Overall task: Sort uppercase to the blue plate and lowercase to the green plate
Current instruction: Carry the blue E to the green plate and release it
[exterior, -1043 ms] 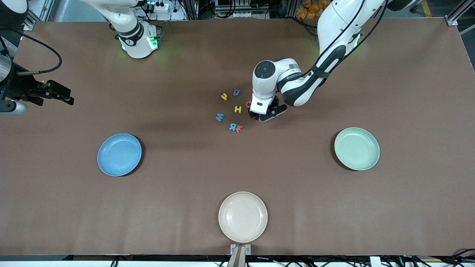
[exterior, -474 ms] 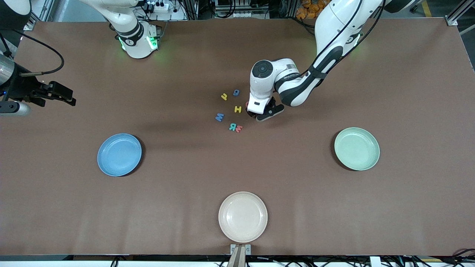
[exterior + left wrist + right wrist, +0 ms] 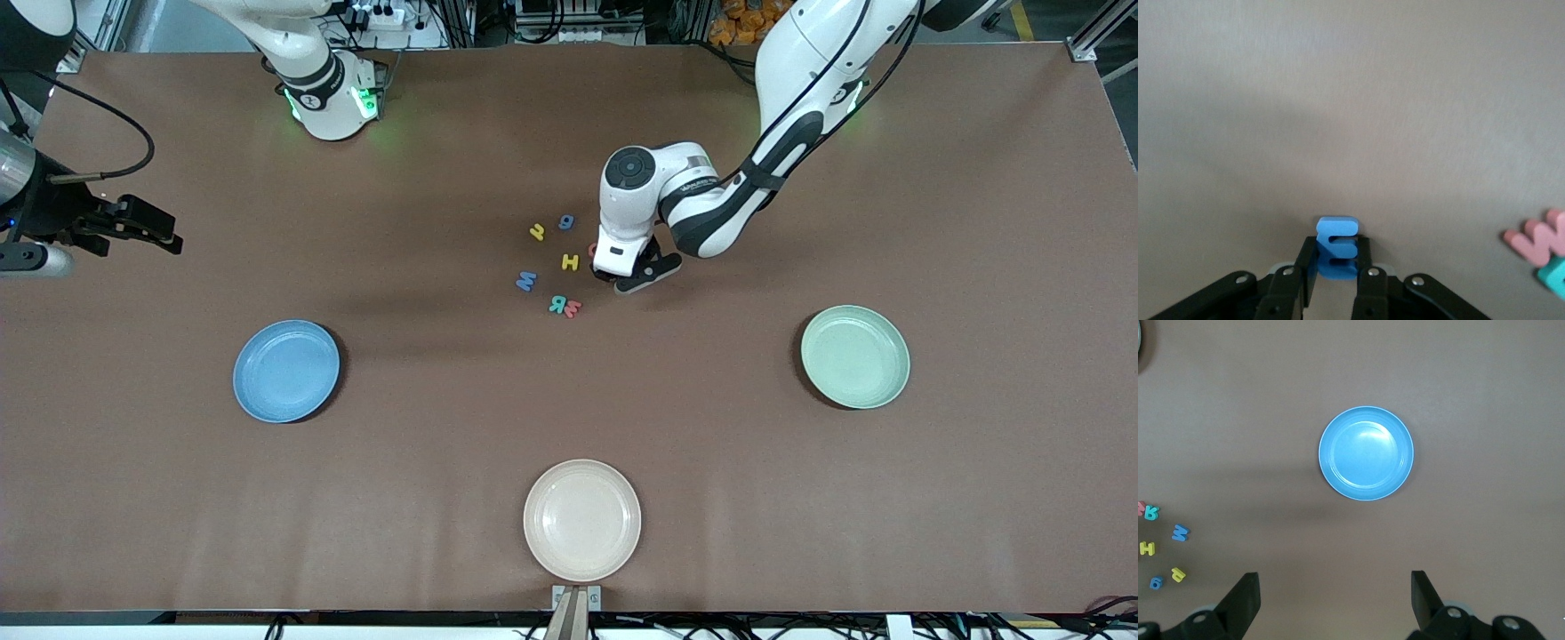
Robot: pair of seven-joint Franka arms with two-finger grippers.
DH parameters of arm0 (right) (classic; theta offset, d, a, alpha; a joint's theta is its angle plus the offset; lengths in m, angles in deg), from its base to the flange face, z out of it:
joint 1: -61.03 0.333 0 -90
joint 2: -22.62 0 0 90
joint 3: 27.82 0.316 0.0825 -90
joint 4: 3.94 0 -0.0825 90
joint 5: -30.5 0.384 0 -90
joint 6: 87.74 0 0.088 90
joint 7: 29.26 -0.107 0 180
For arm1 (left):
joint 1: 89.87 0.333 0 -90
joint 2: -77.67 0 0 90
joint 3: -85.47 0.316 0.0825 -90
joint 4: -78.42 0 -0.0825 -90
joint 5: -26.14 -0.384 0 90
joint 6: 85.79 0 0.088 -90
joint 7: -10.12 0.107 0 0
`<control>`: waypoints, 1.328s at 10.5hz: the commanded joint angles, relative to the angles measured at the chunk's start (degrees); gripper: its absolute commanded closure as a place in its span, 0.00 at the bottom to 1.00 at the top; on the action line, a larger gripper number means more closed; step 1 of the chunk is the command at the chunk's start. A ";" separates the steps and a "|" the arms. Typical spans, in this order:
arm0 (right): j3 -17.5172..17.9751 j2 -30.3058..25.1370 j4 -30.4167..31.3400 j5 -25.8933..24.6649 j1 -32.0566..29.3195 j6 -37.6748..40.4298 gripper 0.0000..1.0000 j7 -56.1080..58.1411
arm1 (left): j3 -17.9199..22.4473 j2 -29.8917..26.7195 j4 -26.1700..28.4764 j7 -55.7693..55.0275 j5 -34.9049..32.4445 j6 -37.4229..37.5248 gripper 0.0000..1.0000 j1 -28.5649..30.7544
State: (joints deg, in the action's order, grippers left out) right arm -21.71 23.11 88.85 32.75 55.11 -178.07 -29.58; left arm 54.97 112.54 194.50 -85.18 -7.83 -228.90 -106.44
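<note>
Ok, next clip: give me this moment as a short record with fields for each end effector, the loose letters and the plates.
left end effector: down at the letter cluster, shut on a blue m
right end effector: open, waiting high above the blue plate
loose letters: yellow H, blue M, teal R, blue g, all on the table
blue plate: holds no letters
green plate: holds no letters
cream plate: nearest the front camera
</note>
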 commanded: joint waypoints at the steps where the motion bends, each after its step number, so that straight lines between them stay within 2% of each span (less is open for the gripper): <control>1: -0.13 -0.40 0.54 0.91 0.21 -0.46 0.00 -0.12 | 1.75 -3.56 -0.86 6.66 -1.18 2.20 1.00 1.89; 4: -0.13 -0.40 0.63 0.91 0.21 -0.46 0.00 -0.12 | 1.85 -8.05 -3.30 22.11 0.57 9.12 1.00 6.45; 6: -0.13 -0.40 0.63 0.91 0.56 -0.46 0.00 -0.12 | 1.85 -10.68 -4.90 35.20 6.79 11.87 1.00 10.32; 8: -0.13 -0.40 0.63 0.91 0.56 -0.55 0.00 -0.21 | 1.85 -13.59 -4.81 47.77 9.97 14.24 1.00 15.50; 10: -0.13 -0.14 0.72 0.82 2.65 -0.55 0.00 -1.87 | 2.29 -14.65 -4.03 60.86 10.51 16.01 1.00 20.42; 11: -0.13 -0.05 1.94 0.82 4.06 -2.37 0.00 -4.84 | 4.12 -14.66 -3.76 66.15 10.51 16.10 1.00 21.58; 13: -0.13 -0.05 4.31 0.82 6.01 -5.19 0.00 -7.24 | 4.40 -14.05 -3.49 77.48 10.51 16.10 1.00 26.75; 14: -0.13 -0.14 5.28 0.82 5.75 -5.90 0.00 -7.24 | 6.57 -13.43 -3.32 82.33 10.51 15.49 1.00 28.17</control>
State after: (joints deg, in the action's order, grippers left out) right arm -21.61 23.36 92.37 32.89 61.21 -182.56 -35.95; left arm 60.13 99.39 190.31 -9.99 1.46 -213.18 -80.58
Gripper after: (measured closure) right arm 0.000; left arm 0.727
